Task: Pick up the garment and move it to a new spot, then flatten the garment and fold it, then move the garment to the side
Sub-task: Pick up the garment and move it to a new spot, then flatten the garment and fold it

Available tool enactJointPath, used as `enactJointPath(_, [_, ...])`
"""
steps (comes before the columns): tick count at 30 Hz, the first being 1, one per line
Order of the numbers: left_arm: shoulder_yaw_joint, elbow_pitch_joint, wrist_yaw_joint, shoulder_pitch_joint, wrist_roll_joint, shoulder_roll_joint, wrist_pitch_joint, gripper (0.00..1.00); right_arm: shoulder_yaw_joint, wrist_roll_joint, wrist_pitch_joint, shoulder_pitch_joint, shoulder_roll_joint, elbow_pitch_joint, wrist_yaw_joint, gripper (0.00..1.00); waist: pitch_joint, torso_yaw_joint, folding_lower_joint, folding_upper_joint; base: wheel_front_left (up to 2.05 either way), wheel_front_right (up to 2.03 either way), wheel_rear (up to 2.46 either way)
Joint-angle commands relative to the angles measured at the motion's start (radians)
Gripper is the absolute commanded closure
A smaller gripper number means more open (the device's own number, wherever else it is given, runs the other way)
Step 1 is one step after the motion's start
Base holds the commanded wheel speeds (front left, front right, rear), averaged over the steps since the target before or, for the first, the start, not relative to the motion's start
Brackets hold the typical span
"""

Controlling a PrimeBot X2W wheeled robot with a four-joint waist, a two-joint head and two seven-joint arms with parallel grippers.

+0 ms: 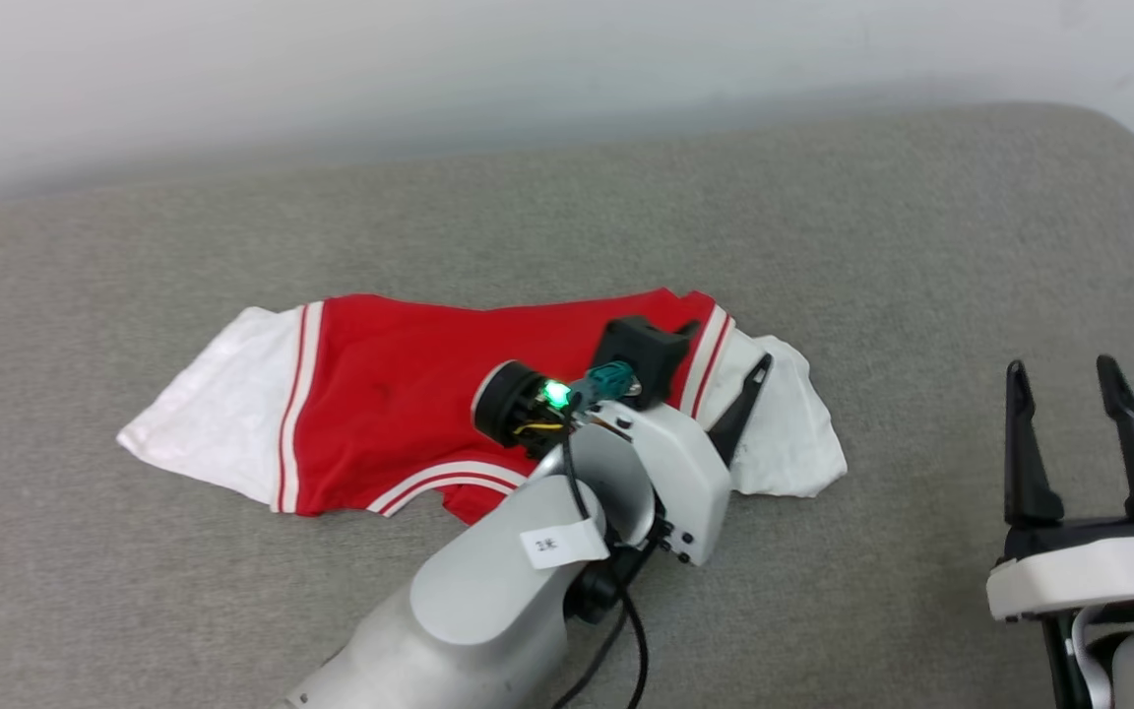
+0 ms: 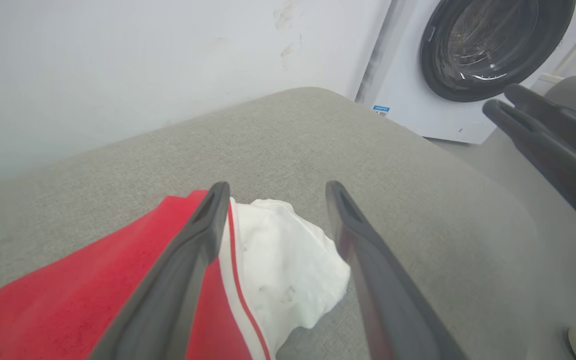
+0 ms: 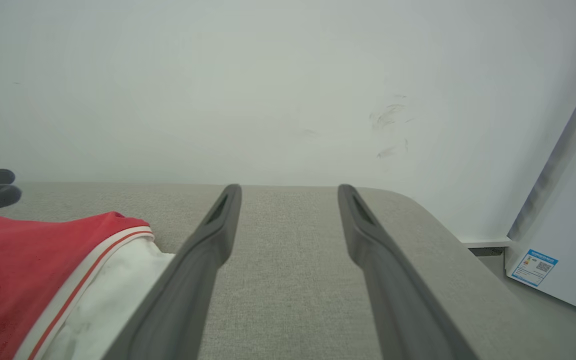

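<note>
The shirt (image 1: pixel 400 404) was seen lying spread but rumpled on a grey padded surface (image 1: pixel 823 217), roughly at the middle of it. Its red body was flanked by a white sleeve at each end, with red-and-white stripe trim at the seams and along the near edge.

The left end effector (image 1: pixel 729 345) was held well above the shirt's right-hand end, reaching in from the near side. In the left wrist view its two dark fingers (image 2: pixel 203 235) were seen spread apart. One lay over the red cloth at the striped seam, the other over bare grey fabric, and the bunched white sleeve (image 2: pixel 288 260) lay between them. No cloth was pinched. The fingers were not touching the shirt.

The right end effector (image 1: pixel 1061 366) was held well to the right of the shirt, over the grey surface. Its fingers (image 3: pixel 208 250) were wide apart with nothing between them.

A pale wall (image 3: pixel 288 75) was seen behind the surface, and a white washing machine (image 2: pixel 408 100) with a dark round door stood beyond its far corner.
</note>
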Motion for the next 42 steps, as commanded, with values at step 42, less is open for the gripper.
enactJointPath(42, [0.645, -0.515, 0.059, 0.783, 0.418, 0.124, -0.241, 0.00, 0.019, -0.026, 0.027, 0.132, -0.022, 0.130, -0.001, 0.00, -0.183, 0.203, -0.0001, -0.0001, 0.00, 0.00, 0.00])
